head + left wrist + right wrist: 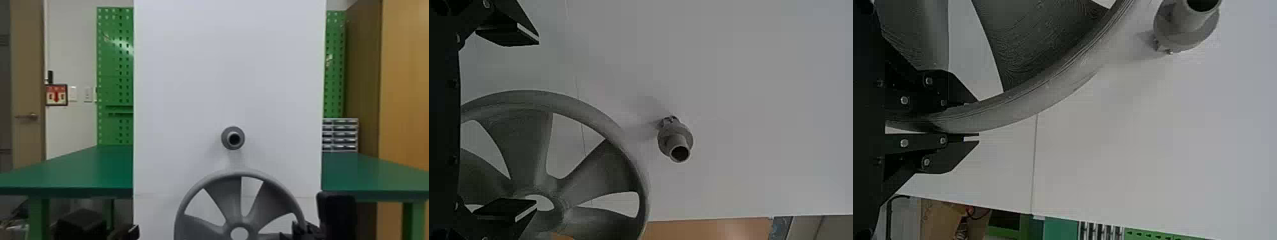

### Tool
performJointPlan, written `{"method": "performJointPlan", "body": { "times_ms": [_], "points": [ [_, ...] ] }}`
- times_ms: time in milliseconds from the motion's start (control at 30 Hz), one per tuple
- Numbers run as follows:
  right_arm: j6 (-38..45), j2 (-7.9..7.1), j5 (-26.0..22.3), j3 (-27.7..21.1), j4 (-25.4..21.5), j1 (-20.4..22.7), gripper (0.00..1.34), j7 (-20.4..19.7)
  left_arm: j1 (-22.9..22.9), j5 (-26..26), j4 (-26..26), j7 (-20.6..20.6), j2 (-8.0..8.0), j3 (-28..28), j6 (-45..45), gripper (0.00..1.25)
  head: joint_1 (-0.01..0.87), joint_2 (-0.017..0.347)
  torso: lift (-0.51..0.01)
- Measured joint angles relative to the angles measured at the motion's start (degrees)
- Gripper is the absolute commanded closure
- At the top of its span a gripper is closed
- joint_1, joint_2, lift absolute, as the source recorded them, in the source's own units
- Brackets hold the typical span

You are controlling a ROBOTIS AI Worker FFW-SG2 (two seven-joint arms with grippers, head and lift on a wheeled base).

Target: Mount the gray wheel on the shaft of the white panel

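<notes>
While gripped at the edge, not yet mounted

Look for the round gray wheel with broad blades (pixel 226 195) below the stubby, hollow-ended gray shaft (pixel 675 140) and apart from it. Held upright by the black two-fingered right hand (pixel 978 119), pinched with one flat finger inside the rim (pixel 1018 107) and one outside. Probably clasped there to leave the hub (pixel 239 222), with its open middle, free to slide over the shaft. Turned roughly face-on to the tall white panel (pixel 228 79), likely to match the way the shaft juts out.

Note the wide gap between the fingers of the black left hand (pixel 537 121): empty, open, on the opposite side of the wheel, perhaps placed to steady the far edge.

For containers, see the small gray cabinet of drawers (pixel 340 134) behind the panel, by the back of the green tabletop (pixel 67 172). Cannot tell the contents.

Needs raising next, then lining up hub with shaft before any push toward the panel. Could tilt or swivel, being gripped at one side only.
</notes>
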Motion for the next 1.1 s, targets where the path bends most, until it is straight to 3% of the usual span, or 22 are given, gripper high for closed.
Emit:
{"method": "performJointPlan", "body": {
  "times_ms": [467,933,1100],
  "points": [
    [1.6,-2.34,-2.14,-0.33,-0.88,-7.32,1.28,1.19,-0.12,0.16,-0.09,0.0,0.09,-0.17,0.71,0.13,0.037,0.037,-0.488],
    [7.84,-2.34,-7.86,-1.87,-0.37,-14.55,1.28,1.05,-0.46,0.18,-0.09,0.0,0.56,-0.61,1.35,0.13,0.037,0.037,-0.488],
    [9.45,-1.76,-10.91,-2.25,-0.3,-16.44,1.28,-3.49,-0.54,0.18,-0.09,0.0,0.69,-0.71,1.55,0.13,0.037,0.037,-0.488]
  ]
}}
